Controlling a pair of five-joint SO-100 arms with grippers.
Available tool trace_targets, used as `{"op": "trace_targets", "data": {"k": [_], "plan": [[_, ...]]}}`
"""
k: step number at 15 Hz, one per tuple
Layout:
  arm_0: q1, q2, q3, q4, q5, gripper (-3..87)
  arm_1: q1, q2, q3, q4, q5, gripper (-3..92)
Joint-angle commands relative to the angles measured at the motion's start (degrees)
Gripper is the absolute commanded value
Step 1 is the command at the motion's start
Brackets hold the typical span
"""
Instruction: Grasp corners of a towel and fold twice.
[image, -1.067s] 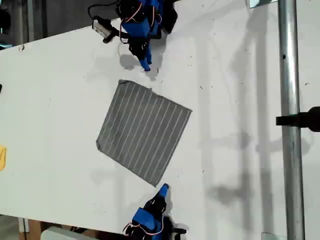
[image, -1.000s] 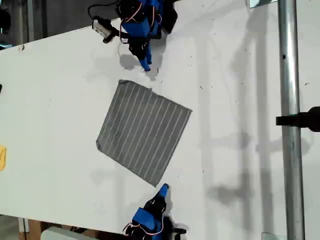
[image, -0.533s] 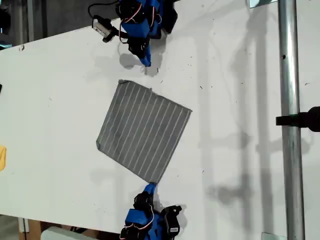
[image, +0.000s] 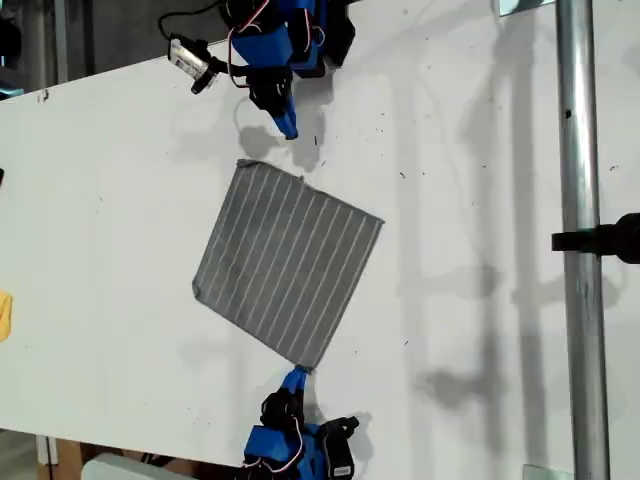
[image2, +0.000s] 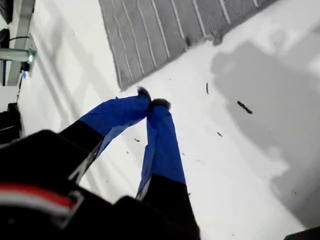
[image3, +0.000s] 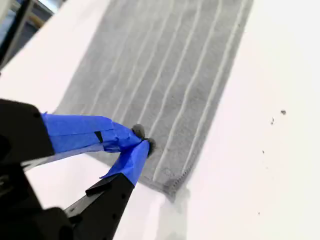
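Now reaches the towel (image: 288, 265) corner (image: 305, 366) with my second gripper (image: 297, 376), jaws pressed together; parks my first gripper (image: 288, 128), jaws likewise, short of the towel, grasp pending.

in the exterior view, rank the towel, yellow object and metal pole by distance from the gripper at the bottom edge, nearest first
From my second gripper:
1. towel, its corner right at the tips.
2. metal pole, at the exterior view's right.
3. yellow object, at the exterior view's left edge.

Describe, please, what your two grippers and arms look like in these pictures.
My first gripper and my second gripper each have two tapered fingers wrapped in blue tape, with dark tips, on black bodies. In the exterior view the arms are blue and black with thin looping wires.
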Motion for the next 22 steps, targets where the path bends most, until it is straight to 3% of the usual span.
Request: {"op": "trace_targets", "data": {"k": [1, 4, 7, 9, 12, 13, 15, 22], "plan": [[0.8, -14.9, -15.1, 2.0, 0.5, -2.9, -2.7, -19.2, -14.2, -9.0, -3.7, -0.3], [1.3, -30.8, -30.9, 6.2, 3.6, -2.9, -6.9, -44.8, -36.7, -8.9, -9.0, -0.3], [1.5, -45.3, -46.6, 12.8, 6.8, -2.9, -11.4, -72.8, -69.7, 3.3, -15.1, -0.3], [2.6, -54.1, -58.2, 17.1, 8.2, -2.9, -12.6, -83.7, -82.0, 8.4, -16.2, -0.3], [3.4, -61.2, -65.3, 18.3, 10.6, -2.9, -12.8, -90.7, -86.1, 8.8, -18.8, 1.6], [3.2, -61.7, -64.8, 18.3, 11.2, -2.9, -13.4, -92.3, -87.8, 9.3, -21.5, 15.8], [2.8, -61.9, -64.0, 18.3, 11.6, -2.9, -14.6, -96.3, -93.8, 12.0, -27.4, 31.4], [0.4, -62.3, -60.6, 17.1, 12.3, -2.9, -16.2, -111.4, -94.4, 13.3, -30.8, 35.4]]}}
